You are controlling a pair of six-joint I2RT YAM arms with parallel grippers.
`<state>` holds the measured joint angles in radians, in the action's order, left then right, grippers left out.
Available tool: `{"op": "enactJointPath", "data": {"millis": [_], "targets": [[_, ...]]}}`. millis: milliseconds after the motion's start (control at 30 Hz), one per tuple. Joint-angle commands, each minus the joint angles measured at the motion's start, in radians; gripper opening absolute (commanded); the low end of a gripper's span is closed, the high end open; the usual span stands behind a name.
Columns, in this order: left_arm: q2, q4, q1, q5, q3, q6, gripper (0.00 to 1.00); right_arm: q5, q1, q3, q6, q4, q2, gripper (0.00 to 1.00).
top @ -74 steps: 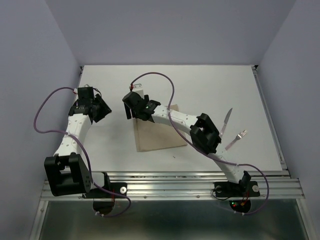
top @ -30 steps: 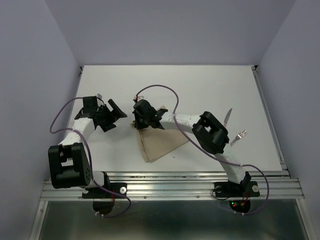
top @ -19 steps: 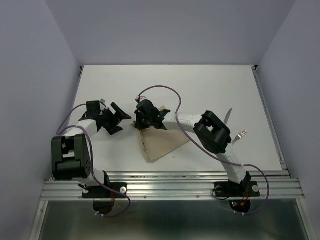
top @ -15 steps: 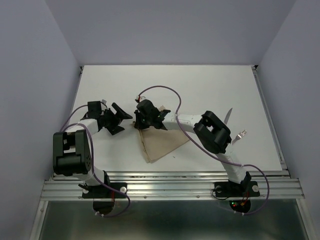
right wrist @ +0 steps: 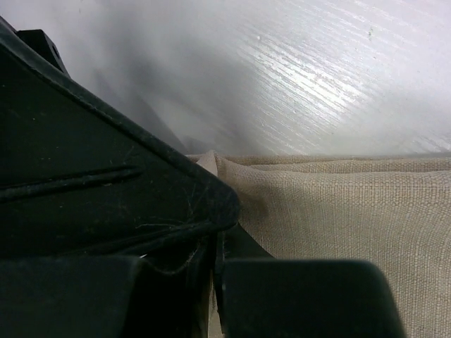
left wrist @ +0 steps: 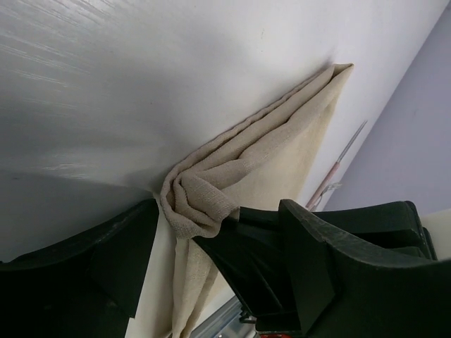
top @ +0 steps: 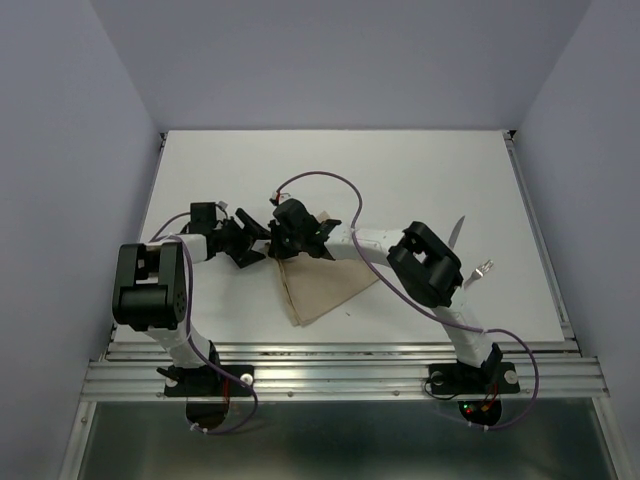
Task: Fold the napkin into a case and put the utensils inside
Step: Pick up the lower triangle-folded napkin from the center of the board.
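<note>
Our right claw pinches a bunched corner of the napkin. Our left claw gapes wide beside it, empty.

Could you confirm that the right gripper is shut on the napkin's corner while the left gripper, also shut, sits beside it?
Not quite: the left gripper is open, its jaws spread either side of the bunched corner, as the left wrist view shows. The right gripper is shut on the napkin.
</note>
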<state>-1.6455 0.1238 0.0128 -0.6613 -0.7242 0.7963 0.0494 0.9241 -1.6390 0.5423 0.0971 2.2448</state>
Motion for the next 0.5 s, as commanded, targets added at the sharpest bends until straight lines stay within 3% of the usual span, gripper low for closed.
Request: {"op": "enactJointPath", "data": {"millis": [0,167,200,300,333,367,400,467], "targets": [[-0.025,0.0,-0.008,0.017,-0.007,0.012,0.76,0.018,0.001,-0.001,-0.007,-0.048,-0.06,0.01],[-0.025,0.0,-0.039,0.032,-0.004,0.02,0.59,0.023,0.001,0.002,-0.016,-0.042,-0.073,0.01],[-0.025,0.0,-0.039,0.034,-0.003,0.021,0.5,0.015,0.001,0.001,-0.013,-0.037,-0.077,0.01],[-0.02,-0.007,-0.04,0.034,-0.003,0.023,0.27,-0.003,0.001,-0.001,-0.01,-0.013,-0.105,0.27],[-0.014,-0.009,-0.039,0.037,-0.001,0.023,0.2,-0.005,0.001,0.002,-0.015,-0.01,-0.116,0.46],[-0.011,-0.016,-0.039,0.04,0.0,0.026,0.09,-0.02,0.001,0.014,-0.016,-0.001,-0.141,0.53],[-0.007,-0.021,-0.04,0.045,0.0,0.027,0.03,-0.028,0.001,0.024,-0.022,0.006,-0.155,0.58],[0.007,-0.036,-0.039,0.055,0.002,0.027,0.0,-0.045,0.001,0.069,-0.03,0.019,-0.206,0.69]]}}
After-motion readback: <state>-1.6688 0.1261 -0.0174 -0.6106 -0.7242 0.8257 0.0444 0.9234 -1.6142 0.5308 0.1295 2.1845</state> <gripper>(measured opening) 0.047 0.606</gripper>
